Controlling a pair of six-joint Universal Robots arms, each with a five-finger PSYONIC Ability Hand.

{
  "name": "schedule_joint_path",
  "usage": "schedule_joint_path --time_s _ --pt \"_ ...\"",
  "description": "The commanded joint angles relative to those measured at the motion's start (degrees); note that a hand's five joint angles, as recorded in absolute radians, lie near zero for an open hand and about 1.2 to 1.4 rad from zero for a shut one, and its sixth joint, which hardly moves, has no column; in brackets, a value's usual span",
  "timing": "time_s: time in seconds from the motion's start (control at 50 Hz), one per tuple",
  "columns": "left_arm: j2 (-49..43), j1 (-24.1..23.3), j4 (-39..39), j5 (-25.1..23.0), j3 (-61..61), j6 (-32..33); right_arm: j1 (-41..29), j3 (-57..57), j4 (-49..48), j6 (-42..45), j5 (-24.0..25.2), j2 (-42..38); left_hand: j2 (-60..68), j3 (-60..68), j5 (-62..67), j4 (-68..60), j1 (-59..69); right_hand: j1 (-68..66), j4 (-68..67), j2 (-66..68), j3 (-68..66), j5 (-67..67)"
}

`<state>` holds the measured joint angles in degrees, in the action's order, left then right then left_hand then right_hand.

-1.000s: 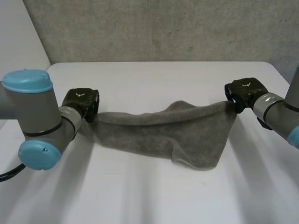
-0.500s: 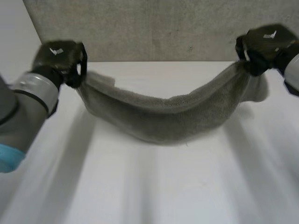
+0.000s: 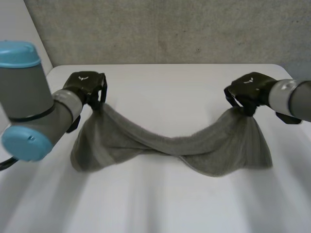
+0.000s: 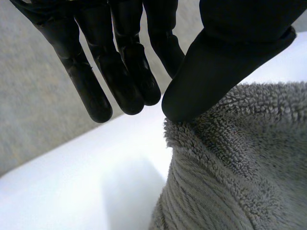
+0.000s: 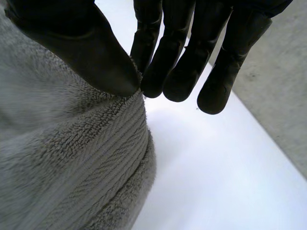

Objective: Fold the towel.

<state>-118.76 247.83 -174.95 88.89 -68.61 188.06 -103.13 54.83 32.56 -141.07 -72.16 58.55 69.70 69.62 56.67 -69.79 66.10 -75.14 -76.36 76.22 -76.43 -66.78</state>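
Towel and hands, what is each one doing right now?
Towel: unfolded, held up at both ends, sagging low in the middle, bunched where it is gripped.
Left hand: raised over the table, pinching one end of the towel with its thumb.
Right hand: raised, pinching the other end between thumb and fingers.
Table: white, with the towel hanging down to it.

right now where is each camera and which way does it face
Head view: between and behind the arms, looking down at the table; both arms show, left hand and right hand each holding one end of the towel.
Left wrist view: on that wrist, looking along the palm; own thumb on the towel's edge.
Right wrist view: on that wrist, along the palm; own thumb and fingers pinch towel.
All share towel and table.
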Motion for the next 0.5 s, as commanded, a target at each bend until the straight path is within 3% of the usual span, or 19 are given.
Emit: schedule_joint_path --time_s 0.02,0.06,0.08,0.1,0.12,0.16,0.28,0.34,0.38,0.5 --pt "-4.38 0.11 -6.89 0.93 13.41 -0.59 -3.74 -10.01 -18.14 -3.24 -8.17 -5.56 10.30 10.38 13.33 -10.21 13.90 -4.86 -3.64 3.78 -3.57 -3.22" --pt "-4.20 0.02 -11.11 1.55 14.29 -0.68 -3.83 -5.90 -35.20 -6.92 -10.45 -2.94 10.30 10.38 13.33 -10.21 13.90 -4.86 -3.64 3.78 -3.57 -3.22" --pt "-3.51 -0.16 -16.50 2.59 14.12 -0.68 -3.83 -5.87 -35.28 -6.93 -10.46 -2.92 10.30 10.38 13.33 -10.21 13.90 -4.86 -3.64 3.78 -3.57 -3.22" --pt "-1.59 -0.07 -22.13 4.52 13.16 -0.68 -3.74 -2.22 -42.77 -8.59 -11.07 0.39 10.30 10.38 13.33 -10.21 13.90 -4.86 -3.64 3.78 -3.57 -3.22" --pt "-1.57 -0.07 -22.18 4.54 13.15 -0.68 -3.74 -2.18 -42.84 -8.60 -11.07 0.42 10.30 10.38 13.33 -10.21 13.90 -4.86 -3.64 3.78 -3.57 -3.22" --pt "3.33 0.11 -30.32 7.25 8.69 -0.59 -3.74 4.90 -50.11 -9.92 -10.81 8.38 10.30 10.38 13.33 -10.21 13.90 -4.86 -3.64 3.78 -3.57 -3.22" --pt "6.70 0.28 -32.03 7.44 1.46 -0.50 -2.95 7.92 -46.27 -10.01 -9.05 10.53 10.30 10.38 13.33 -10.21 13.90 -4.86 -3.64 3.78 -3.57 -3.22" --pt "7.05 0.11 -30.71 6.65 -3.73 -0.50 -2.86 8.72 -38.62 -9.92 -7.12 9.91 10.30 10.38 13.33 -10.21 13.90 -4.86 -3.64 3.78 -3.57 -3.22" --pt "7.14 0.11 -28.61 4.72 -9.06 -0.33 -2.95 9.59 -31.19 -9.57 -4.58 7.38 10.30 10.38 13.33 -10.21 13.90 -4.86 -3.64 3.78 -3.57 -3.22" --pt "6.61 0.19 -25.35 1.02 -16.03 -0.06 -3.04 11.70 -24.65 -7.46 -2.90 3.06 10.30 10.38 13.33 -10.21 13.90 -4.86 -3.64 3.78 -3.57 -3.22"
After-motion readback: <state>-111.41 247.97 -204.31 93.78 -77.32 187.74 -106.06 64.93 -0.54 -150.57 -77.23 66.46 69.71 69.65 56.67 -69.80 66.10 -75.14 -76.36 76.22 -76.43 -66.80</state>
